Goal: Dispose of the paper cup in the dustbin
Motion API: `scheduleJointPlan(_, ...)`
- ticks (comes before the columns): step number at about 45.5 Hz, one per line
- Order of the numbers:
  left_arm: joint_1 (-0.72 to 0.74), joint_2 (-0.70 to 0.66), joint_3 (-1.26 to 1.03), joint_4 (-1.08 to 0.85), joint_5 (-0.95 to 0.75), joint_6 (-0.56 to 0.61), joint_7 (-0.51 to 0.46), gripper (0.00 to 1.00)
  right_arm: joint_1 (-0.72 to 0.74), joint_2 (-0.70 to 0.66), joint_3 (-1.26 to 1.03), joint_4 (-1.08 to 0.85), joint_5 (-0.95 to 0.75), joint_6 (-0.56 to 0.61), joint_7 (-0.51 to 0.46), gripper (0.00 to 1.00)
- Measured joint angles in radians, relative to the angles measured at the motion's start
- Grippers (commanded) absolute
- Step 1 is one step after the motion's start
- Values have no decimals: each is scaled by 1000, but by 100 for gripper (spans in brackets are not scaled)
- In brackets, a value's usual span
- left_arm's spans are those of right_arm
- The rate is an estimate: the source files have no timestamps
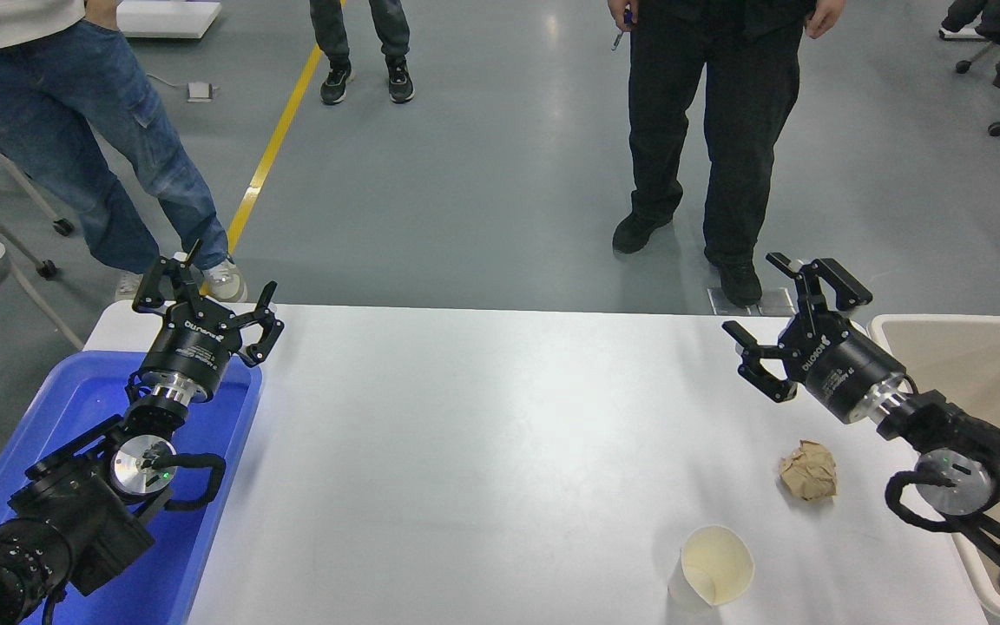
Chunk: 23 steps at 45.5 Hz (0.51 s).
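Note:
The white paper cup (712, 569) stands upright near the table's front edge, right of the middle, its cream inside showing. The beige dustbin (977, 382) stands off the table's right edge. My right gripper (785, 323) is open and empty, above the table's far right part, well behind the cup and just left of the dustbin's rim. My left gripper (207, 291) is open and empty, parked over the far end of the blue tray at the lower left.
A crumpled brown paper ball (809, 470) lies on the white table (465, 451) between the cup and my right arm. A blue tray (75, 408) sits at the left. Three people stand beyond the table's far edge.

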Motion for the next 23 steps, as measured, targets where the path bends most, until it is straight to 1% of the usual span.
scheduleJointPlan(6, 0, 0, 0, 0, 0, 0, 0, 100, -53, -81, -2, 65, -110, -4, 14, 100)
scheduleJointPlan(15, 0, 0, 0, 0, 0, 0, 0, 100, -115, -166, 1, 114, -285, -18, 45, 100)
scheduleJointPlan(23, 0, 0, 0, 0, 0, 0, 0, 100, -171, -235, -5, 167, -481, -77, 77, 100)
